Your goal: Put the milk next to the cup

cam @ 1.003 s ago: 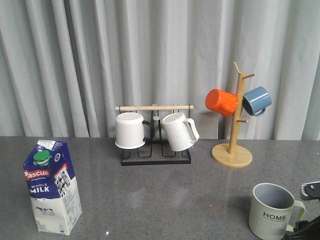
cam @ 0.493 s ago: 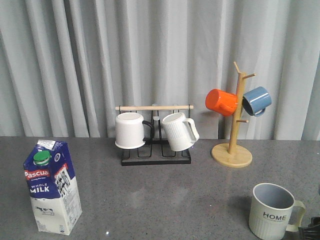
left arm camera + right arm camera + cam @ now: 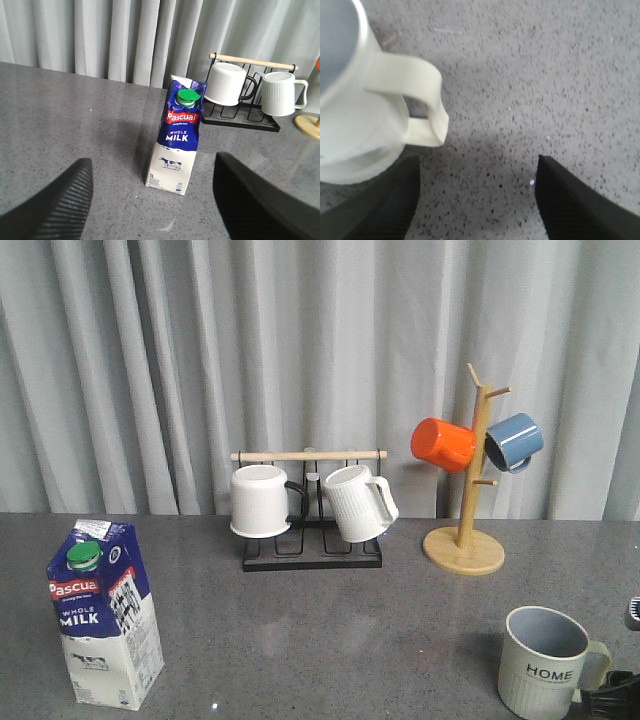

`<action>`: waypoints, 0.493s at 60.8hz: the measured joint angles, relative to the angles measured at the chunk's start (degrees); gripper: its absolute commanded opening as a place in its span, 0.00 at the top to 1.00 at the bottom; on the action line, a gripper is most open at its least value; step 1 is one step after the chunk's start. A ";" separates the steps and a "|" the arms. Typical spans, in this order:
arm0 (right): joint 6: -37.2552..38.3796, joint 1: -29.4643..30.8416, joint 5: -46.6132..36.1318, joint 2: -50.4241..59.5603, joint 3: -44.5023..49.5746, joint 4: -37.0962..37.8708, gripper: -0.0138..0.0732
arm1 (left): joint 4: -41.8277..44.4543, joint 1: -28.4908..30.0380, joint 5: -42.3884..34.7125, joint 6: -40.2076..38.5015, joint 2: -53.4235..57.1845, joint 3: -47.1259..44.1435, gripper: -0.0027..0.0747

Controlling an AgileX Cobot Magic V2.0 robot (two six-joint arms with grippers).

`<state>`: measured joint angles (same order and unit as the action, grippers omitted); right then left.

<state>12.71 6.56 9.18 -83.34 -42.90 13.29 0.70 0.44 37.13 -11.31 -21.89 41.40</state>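
Observation:
The milk [image 3: 103, 612] is a blue-and-white carton with a green cap, upright at the front left of the grey table; the left wrist view shows it too, milk [image 3: 179, 135]. The cup [image 3: 546, 661], pale grey-green with "HOME" lettering, stands at the front right, handle pointing right. My left gripper [image 3: 152, 200] is open and empty, with the carton some way beyond its fingers. My right gripper [image 3: 477, 197] is open over bare table just beside the cup's handle [image 3: 415, 102], holding nothing. In the front view only a dark bit of the right gripper shows, at the bottom right corner beside the cup.
A black wire rack [image 3: 312, 548] at the back middle holds a smooth white mug [image 3: 260, 500] and a ribbed white mug [image 3: 357, 502]. A wooden mug tree [image 3: 466, 540] at the back right carries an orange mug [image 3: 443, 444] and a blue mug [image 3: 514, 441]. Grey curtains hang behind.
The right gripper has barely moved and is still beside the cup at the bottom right corner of the front view. The milk and the cup have not moved.

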 measured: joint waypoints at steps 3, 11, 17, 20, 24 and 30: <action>-0.04 0.00 -0.11 0.00 0.00 0.00 0.30 | 0.00 0.00 0.00 0.00 0.00 0.00 0.32; -0.15 0.00 -1.07 0.00 0.00 0.18 0.30 | 0.00 0.00 0.00 0.00 0.00 0.00 0.32; -0.17 0.00 -2.43 0.00 0.00 0.18 0.30 | 0.00 0.00 0.00 0.00 0.00 0.00 0.32; -0.17 0.00 -2.95 0.00 0.00 0.18 0.30 | 0.00 0.00 0.00 0.00 0.00 0.00 0.32; -0.17 0.00 -3.38 -0.59 -0.07 0.34 0.30 | 0.00 0.00 0.00 0.00 0.00 0.00 0.32; -0.17 0.00 -4.95 -2.33 -0.07 1.06 0.30 | 0.00 0.00 0.00 0.00 0.00 0.00 0.32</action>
<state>12.53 6.56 4.23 -85.67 -42.96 14.35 0.70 0.44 37.13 -11.31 -21.89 41.40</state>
